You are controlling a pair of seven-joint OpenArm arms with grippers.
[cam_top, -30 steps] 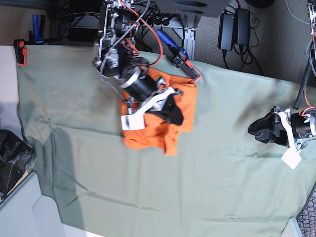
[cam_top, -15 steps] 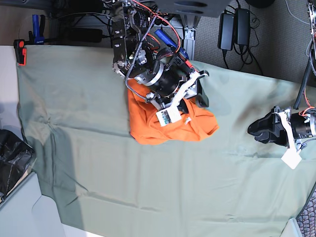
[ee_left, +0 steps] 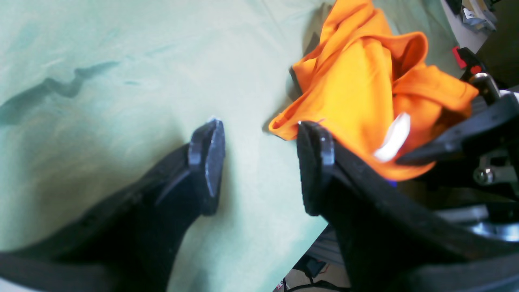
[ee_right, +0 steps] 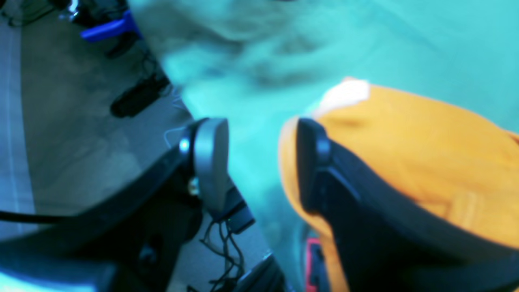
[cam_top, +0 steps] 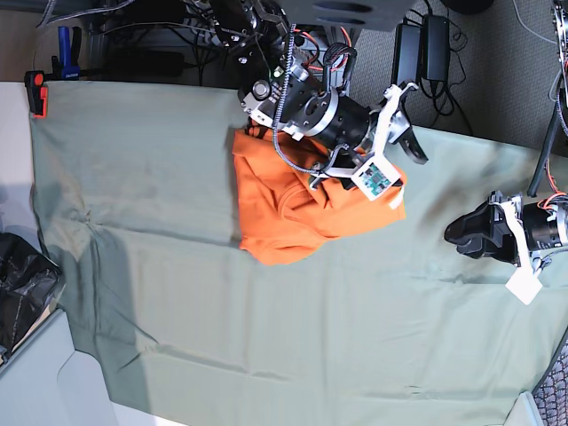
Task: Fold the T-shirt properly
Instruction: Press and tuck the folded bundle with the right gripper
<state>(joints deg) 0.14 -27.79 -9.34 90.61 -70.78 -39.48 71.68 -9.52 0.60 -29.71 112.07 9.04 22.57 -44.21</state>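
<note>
Now right gripper (cam_top: 401,146) hangs half open over the shirt (cam_top: 293,209), empty; left gripper (cam_top: 463,234) parted, idle.

This looks like a robotics lab or test bench: a worktable is draped in a large sage-green cloth sheet (cam_top: 266,337), and behind its far edge hang loose red and black cables (cam_top: 293,44) on a metal frame. Two black power-supply bricks (cam_top: 422,49) lie on the grey carpet floor (cam_top: 484,71) just beyond the sheet's far right corner. An orange-handled clamp (cam_top: 35,91) and a blue-handled clamp (cam_top: 66,51) sit at the sheet's far left corner.
</note>
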